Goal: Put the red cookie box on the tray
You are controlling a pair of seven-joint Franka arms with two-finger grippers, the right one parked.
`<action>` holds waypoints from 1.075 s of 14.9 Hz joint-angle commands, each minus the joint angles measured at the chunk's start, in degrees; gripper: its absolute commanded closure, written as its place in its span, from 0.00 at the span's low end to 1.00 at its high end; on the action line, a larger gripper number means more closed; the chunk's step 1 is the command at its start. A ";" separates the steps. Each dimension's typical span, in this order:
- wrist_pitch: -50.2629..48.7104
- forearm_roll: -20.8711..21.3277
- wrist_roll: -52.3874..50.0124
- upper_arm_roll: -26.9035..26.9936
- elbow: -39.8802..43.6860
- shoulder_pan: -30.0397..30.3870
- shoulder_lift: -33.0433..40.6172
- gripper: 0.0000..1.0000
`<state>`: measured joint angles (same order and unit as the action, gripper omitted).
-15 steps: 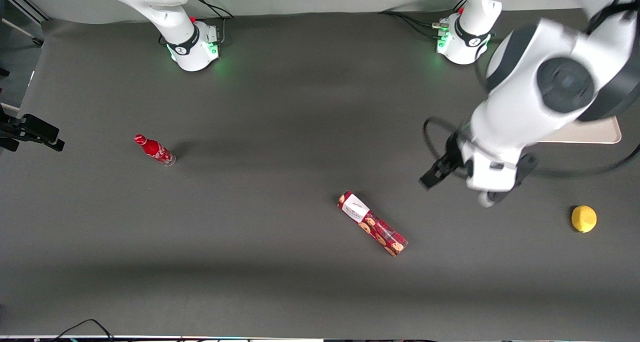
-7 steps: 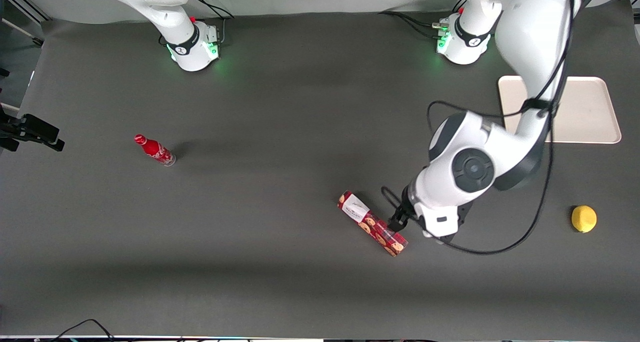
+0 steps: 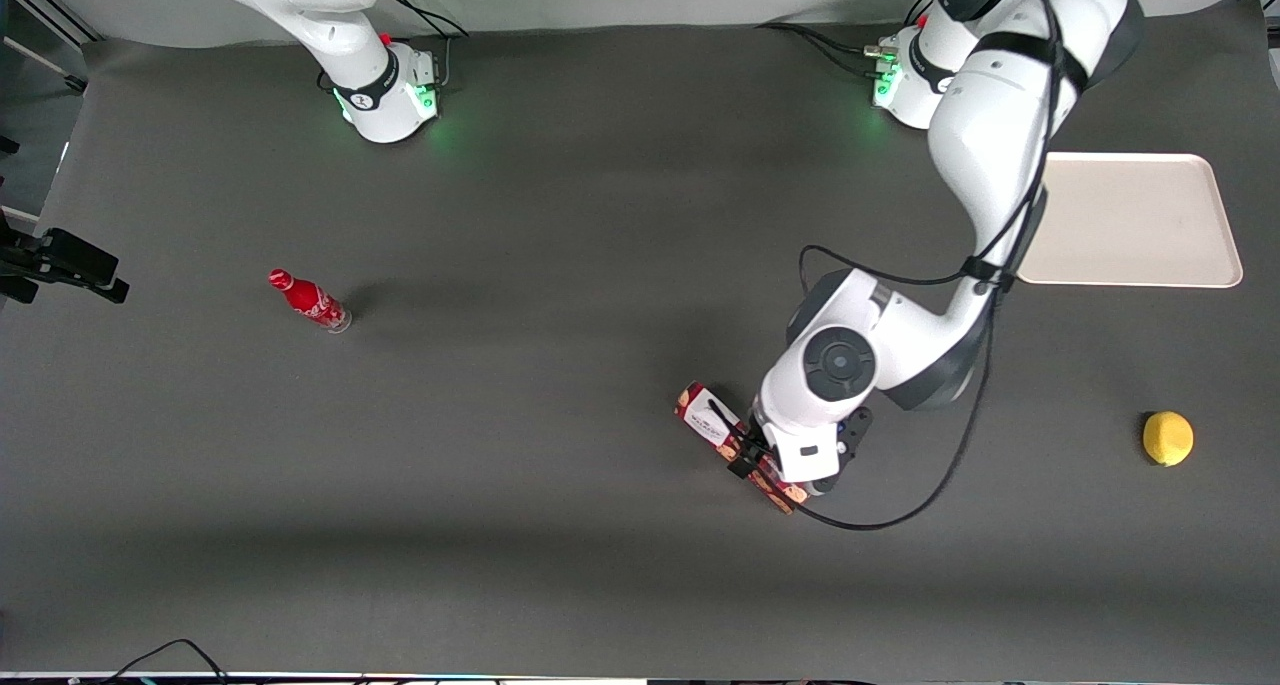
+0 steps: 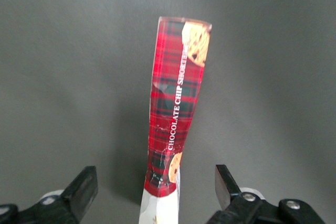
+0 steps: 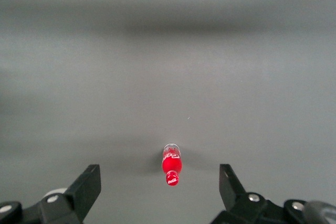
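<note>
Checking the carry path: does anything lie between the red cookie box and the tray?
Front view: only bare table and the working arm between red cookie box and tray; open gripper straddles the box.

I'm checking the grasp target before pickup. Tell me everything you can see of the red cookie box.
The red cookie box is long and narrow, in red tartan print with brown cookies, a white label near one end and the words "CHOCOLATE CHIP" along its side. It looks like glossy packaging. It lies flat and slanted on the dark table, nearer the front camera than the tray. The gripper is over its middle, open, a finger on either side, neither visibly touching it.
</note>
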<state>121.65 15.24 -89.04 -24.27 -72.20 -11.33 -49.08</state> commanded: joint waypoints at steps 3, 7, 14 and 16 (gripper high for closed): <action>5.70 6.89 -5.00 -0.07 0.13 -1.59 -4.70 0.00; 5.97 8.84 -5.01 -0.07 -0.04 -1.68 -6.55 0.74; 4.30 9.02 -4.39 -0.34 -0.31 -1.24 -4.19 1.00; -0.33 8.84 -4.22 -1.21 0.30 -0.89 -1.56 1.00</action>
<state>126.79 23.21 -92.25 -24.49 -71.91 -12.66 -54.96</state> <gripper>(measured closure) 0.815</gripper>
